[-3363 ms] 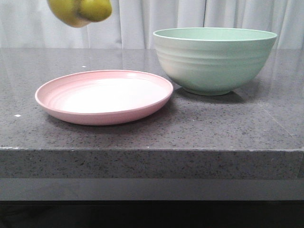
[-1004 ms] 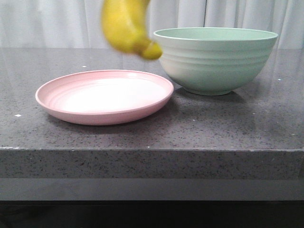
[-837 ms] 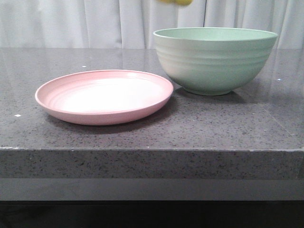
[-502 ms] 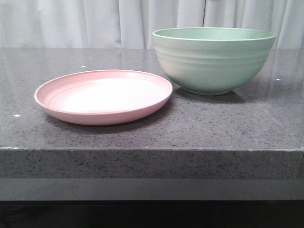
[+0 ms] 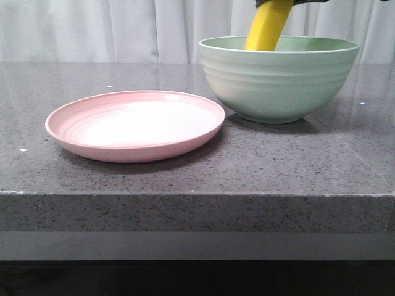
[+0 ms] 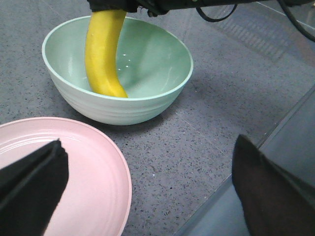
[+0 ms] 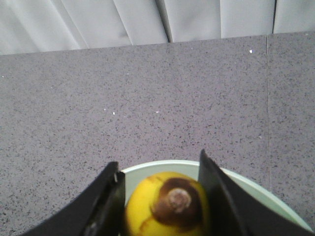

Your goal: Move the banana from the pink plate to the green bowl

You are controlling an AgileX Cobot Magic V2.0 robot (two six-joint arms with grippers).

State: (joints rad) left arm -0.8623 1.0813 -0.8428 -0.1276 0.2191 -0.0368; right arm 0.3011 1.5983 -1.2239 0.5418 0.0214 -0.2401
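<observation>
**Banana held upright inside the green bowl**

While the banana point(image 6: 104, 51) hangs nearly upright, its lower end sits down inside the green bowl point(image 6: 147, 105) and its upper end is gripped from above. From the left wrist camera the yellow fruit curves down past the far rim of the bowl, with its lowest tip close to the inner wall; whether it touches the wall or the bottom cannot be told. From the front, only the upper stretch of the fruit shows above the rim, leaning a little to the right as it rises.

Holding it is the right end effector point(image 7: 162, 201), whose two dark fingers are closed against either side of the fruit; the right wrist camera looks straight down on the brownish stem end between them.

Beside the bowl, on its left in the front view, lies the pink plate point(image 5: 80, 132), flat on the bench point(image 5: 278, 166). The two dishes stand just beside each other, and their edges do not touch. The bench is dark grey speckled stone, and a pale curtain point(image 5: 123, 28) hangs behind it.

Apart from all this, the left end effector point(image 6: 147, 191) hovers over the plate's near side and the bench edge, its two dark fingers spread wide with nothing between them.
</observation>
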